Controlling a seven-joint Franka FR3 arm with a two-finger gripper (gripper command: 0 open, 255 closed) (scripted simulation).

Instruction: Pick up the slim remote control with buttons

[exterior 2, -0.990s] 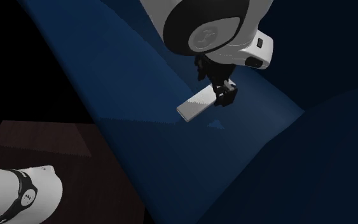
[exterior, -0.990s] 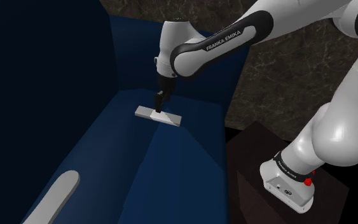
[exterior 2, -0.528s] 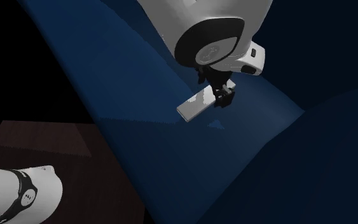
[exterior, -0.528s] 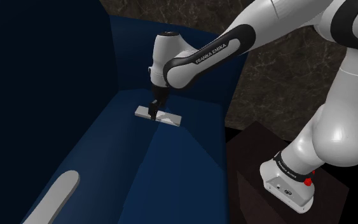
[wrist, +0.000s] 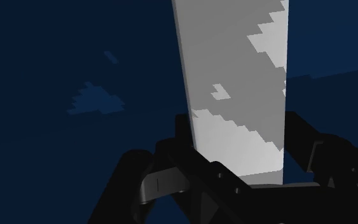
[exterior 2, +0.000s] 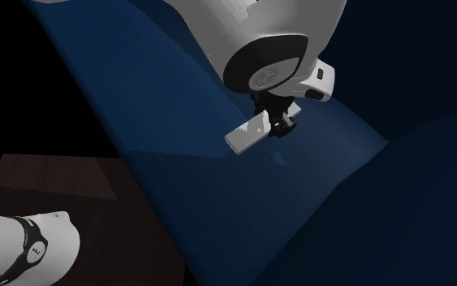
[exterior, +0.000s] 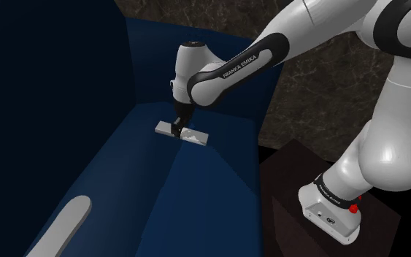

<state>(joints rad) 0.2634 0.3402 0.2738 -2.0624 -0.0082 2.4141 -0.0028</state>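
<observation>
Gripper (exterior: 176, 130) is pressing down on the slim pale grey remote control (exterior: 194, 136), its fingers (wrist: 182, 127) closing on the two long edges and clasping it between them, as the wrist view is showing. The remote is lying flat on the dark blue sofa seat (exterior: 196, 182), near the backrest, its underside touching the cushion. In the shoulder view it is sitting at about 9 o'clock from the picture's middle, with the stand (exterior: 284, 182) at 4 o'clock from it. A rounded grey strip (exterior: 61, 226) is resting on the seat well apart, at 7 o'clock from the remote. In the second exterior view the gripper (exterior 2: 281, 126) is gripping the remote (exterior 2: 247, 134) towards its 2 o'clock end.
</observation>
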